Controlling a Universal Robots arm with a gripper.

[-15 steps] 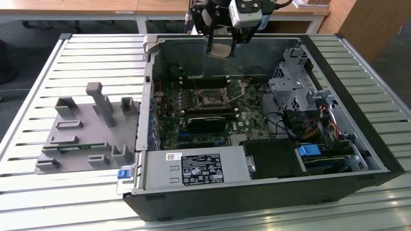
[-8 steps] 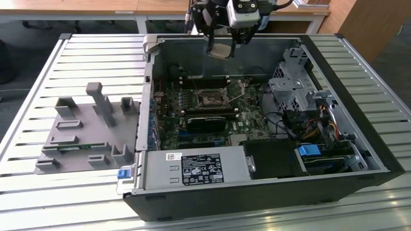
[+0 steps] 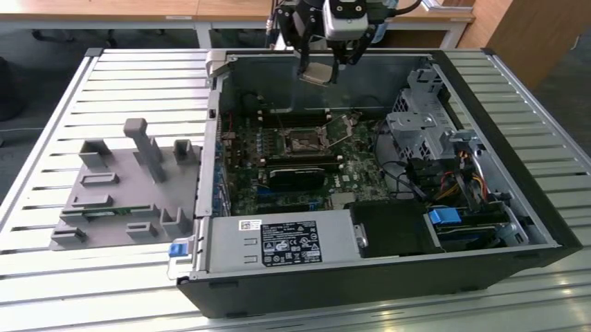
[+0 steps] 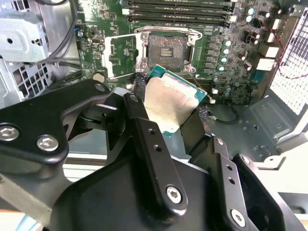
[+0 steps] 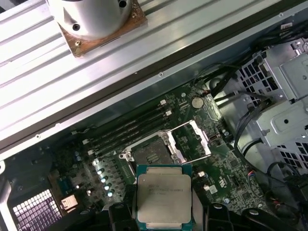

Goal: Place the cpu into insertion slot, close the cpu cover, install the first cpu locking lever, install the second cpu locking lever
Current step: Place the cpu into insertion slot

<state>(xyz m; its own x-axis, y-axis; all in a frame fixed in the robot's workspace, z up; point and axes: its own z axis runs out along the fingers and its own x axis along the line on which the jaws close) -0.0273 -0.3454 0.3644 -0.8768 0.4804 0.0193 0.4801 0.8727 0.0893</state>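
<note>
My gripper [image 3: 323, 68] hangs high over the open computer case, above its far wall, shut on the cpu [image 3: 317, 73]. The cpu [image 4: 169, 98] is a flat silver-grey square chip with a green edge, pinched at two opposite sides by the black fingers [image 4: 138, 108]. In the first wrist view the cpu [image 5: 163, 196] sits in the foreground, above the board. The insertion slot [image 3: 303, 143] lies bare on the motherboard, dark-centred in both wrist views [image 4: 166, 48] [image 5: 150, 155]. The cpu cover [image 4: 120, 55] [image 5: 195, 139] is swung open and lies beside the slot.
A black heatsink block [image 3: 297, 176] sits just in front of the slot, and memory slots [image 4: 178, 7] run behind it. A metal drive cage [image 3: 420, 131] and cables fill the exterior view's right. A power supply [image 3: 277, 242] sits at the front. A grey fixture tray [image 3: 120, 187] lies outside on the slatted table.
</note>
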